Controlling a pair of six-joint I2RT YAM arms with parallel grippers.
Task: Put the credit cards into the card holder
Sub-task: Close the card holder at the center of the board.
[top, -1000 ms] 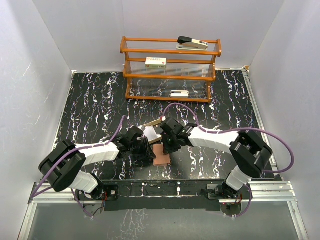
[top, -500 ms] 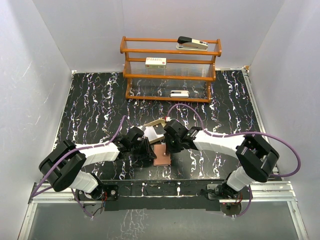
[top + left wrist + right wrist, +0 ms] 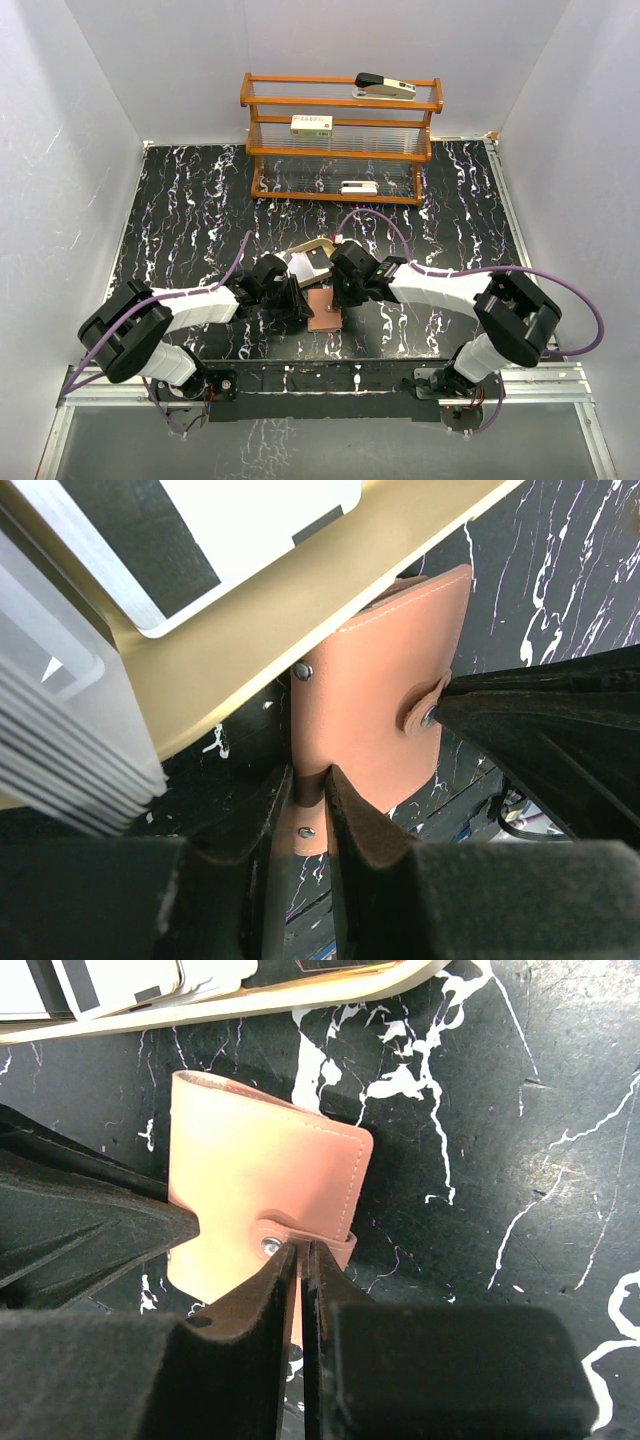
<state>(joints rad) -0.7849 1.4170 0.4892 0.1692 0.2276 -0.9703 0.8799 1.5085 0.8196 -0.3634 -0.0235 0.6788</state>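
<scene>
The reddish-brown card holder (image 3: 322, 310) lies closed on the black marbled table, also in the left wrist view (image 3: 375, 680) and the right wrist view (image 3: 250, 1190). My left gripper (image 3: 310, 785) is shut on its left edge in the top view (image 3: 296, 298). My right gripper (image 3: 303, 1252) is pinched on its snap strap (image 3: 310, 1236), at its upper right in the top view (image 3: 338, 292). The credit cards (image 3: 230, 520), white with dark stripes, lie in a tan tray (image 3: 300, 590) just behind; they also show in the right wrist view (image 3: 110, 985).
A wooden rack (image 3: 340, 140) stands at the back with a stapler (image 3: 385, 87) on top and white boxes (image 3: 311, 124) on its shelves. A stack of cards (image 3: 60, 730) fills the tray's left side. White walls close in the table.
My right gripper has moved slightly right and toward the near edge. The left gripper and the card holder have stayed put.
</scene>
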